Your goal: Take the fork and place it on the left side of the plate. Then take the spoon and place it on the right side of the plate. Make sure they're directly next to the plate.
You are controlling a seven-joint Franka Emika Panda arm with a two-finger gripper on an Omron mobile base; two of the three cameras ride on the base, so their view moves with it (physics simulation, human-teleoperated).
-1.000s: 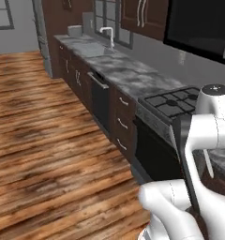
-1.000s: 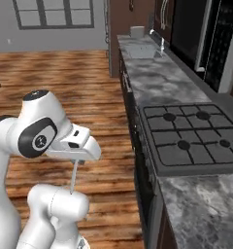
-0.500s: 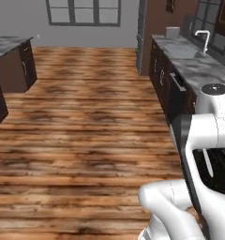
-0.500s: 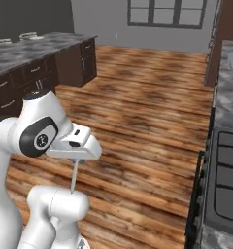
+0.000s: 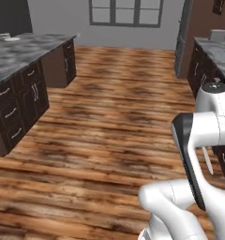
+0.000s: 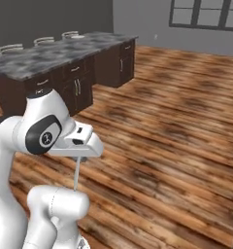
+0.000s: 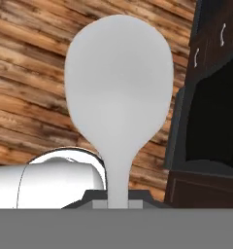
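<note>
My gripper (image 6: pixel 79 156) is shut on the spoon (image 6: pixel 77 174), a slim pale grey utensil that hangs straight down from the hand over the wooden floor. In the hand view the spoon's oval bowl (image 7: pixel 117 82) is close up, and its neck runs down between the fingertips (image 7: pixel 95 194). In the left base view the spoon handle (image 5: pixel 207 160) shows just right of my forearm. The fork and the plate are not clearly seen.
A dark-cabinet island with a grey marble top (image 5: pixel 25 51) stands to the left, also seen in the right base view (image 6: pixel 65 53). Small pale shapes (image 6: pixel 41 41) sit along its far edge, too small to identify. Another counter (image 5: pixel 217 49) runs along the right, and wooden floor lies between.
The whole picture has swung from the stove counter to the wooden floor and island, so the base has turned. The arm keeps its pose with the spoon held.
</note>
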